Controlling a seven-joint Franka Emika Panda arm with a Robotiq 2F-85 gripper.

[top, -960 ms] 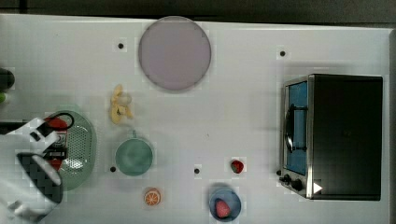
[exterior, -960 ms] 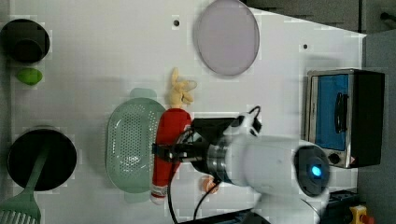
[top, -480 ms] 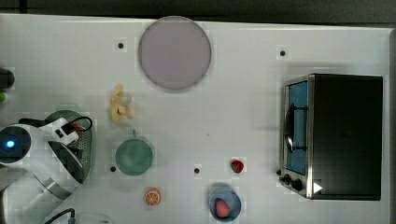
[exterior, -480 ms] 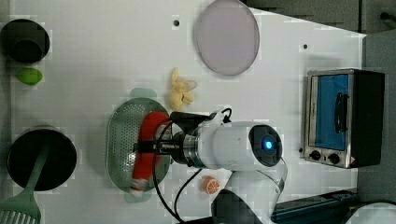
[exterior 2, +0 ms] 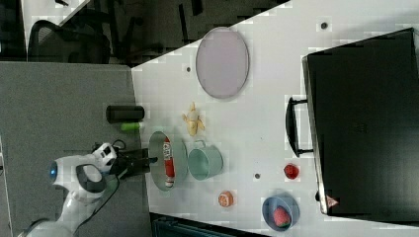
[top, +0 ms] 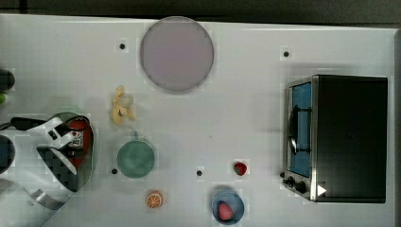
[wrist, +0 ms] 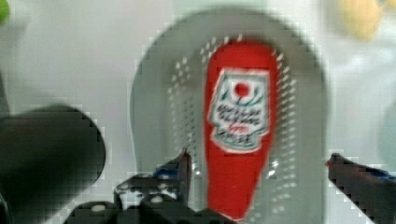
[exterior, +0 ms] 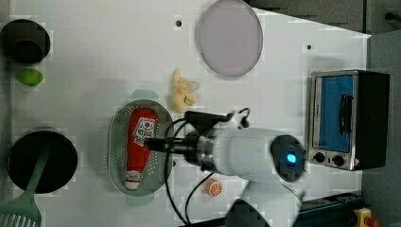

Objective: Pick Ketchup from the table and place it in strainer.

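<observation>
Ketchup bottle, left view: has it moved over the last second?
Yes. The ketchup bottle shifted toward the left view's left, from the strainer's right rim to inside it.

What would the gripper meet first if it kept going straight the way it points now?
Most likely the ketchup lying in the strainer: the wrist view has the open gripper straddling it. How far above it hangs is unclear.

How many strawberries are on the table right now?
2. One strawberry lies loose on the table near the toaster oven; the other strawberry sits in the blue bowl. None visible elsewhere.
</observation>
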